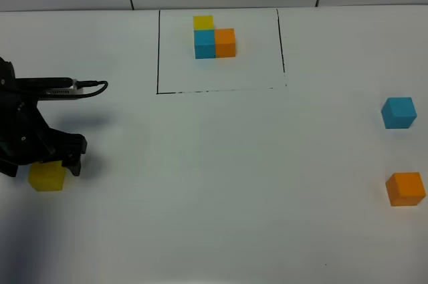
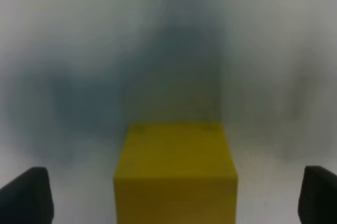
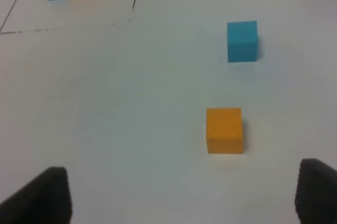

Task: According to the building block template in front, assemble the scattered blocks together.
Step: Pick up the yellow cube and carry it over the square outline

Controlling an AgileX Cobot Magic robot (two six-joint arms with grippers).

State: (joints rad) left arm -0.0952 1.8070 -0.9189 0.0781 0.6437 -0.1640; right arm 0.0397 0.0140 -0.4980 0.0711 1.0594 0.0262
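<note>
Left gripper (image 1: 43,162) is low over the table (image 1: 200,184) at the left edge of the high view, straddling the yellow cube (image 1: 47,177). In the left wrist view its jaws are spread wide: the dark fingertips (image 2: 26,196) sit at both sides of the picture, the yellow cube (image 2: 175,171) is centred between them, and there is clear white gap on each side. No contact with the cube, nothing clamped. The cube sits flat on the table.

Right gripper (image 3: 181,195) does not show in the high view. In the right wrist view its fingertips (image 3: 47,197) are far apart with only bare table between them; it holds and touches nothing. The orange cube (image 3: 224,130) lies ahead of it, apart from the tips, and the sky-blue cube (image 3: 242,40) is further on.

In the high view the sky-blue cube (image 1: 398,112) and orange cube (image 1: 405,188) are at the right edge, near each other but not touching, well apart from the yellow one. The building block template (image 1: 214,37), a joined yellow, blue and orange L, sits inside the black outline (image 1: 158,50) at top centre.
</note>
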